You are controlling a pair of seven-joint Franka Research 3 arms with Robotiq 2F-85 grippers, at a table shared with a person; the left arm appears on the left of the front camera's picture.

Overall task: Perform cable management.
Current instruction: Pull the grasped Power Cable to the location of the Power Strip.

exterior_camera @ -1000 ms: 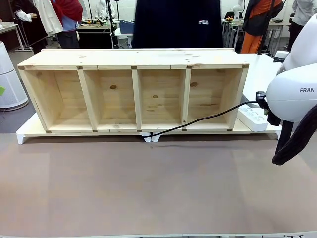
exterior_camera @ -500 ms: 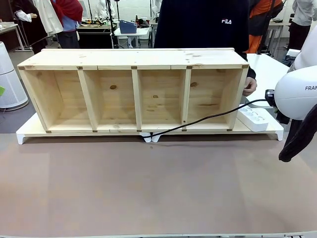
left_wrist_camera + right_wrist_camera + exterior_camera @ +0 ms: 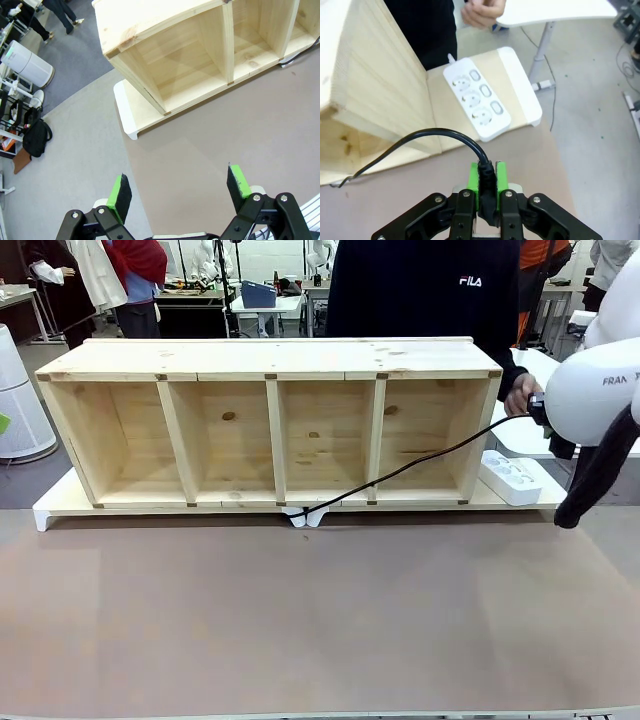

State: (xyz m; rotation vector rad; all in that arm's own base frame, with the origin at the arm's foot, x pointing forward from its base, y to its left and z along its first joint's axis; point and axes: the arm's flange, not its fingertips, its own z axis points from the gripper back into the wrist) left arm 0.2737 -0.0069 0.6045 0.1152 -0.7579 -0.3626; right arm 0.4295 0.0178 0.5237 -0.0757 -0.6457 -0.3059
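Observation:
The cable (image 3: 430, 462), a thin black cord, rises from the front foot of the wooden shelf (image 3: 270, 360) to the right arm (image 3: 600, 390) at the shelf's right end. In the right wrist view my right gripper (image 3: 487, 181) is shut on the cable's black plug (image 3: 486, 187), above the table edge and short of the white power strip (image 3: 477, 97). The cord (image 3: 427, 135) loops left past the shelf's side. My left gripper (image 3: 179, 187) hangs open over the brown table (image 3: 225, 135), with nothing between its green pads (image 3: 120, 192).
A person in a black top stands behind the shelf, one hand (image 3: 520, 395) close to the held plug. The power strip (image 3: 512, 480) lies on the white board (image 3: 50, 510) under the shelf. A white side table (image 3: 555, 10) stands to the right.
The right arm has lifted the plug up and to the right, pulling the cable tauter. The person has stepped right and brought a hand to the shelf's right end.

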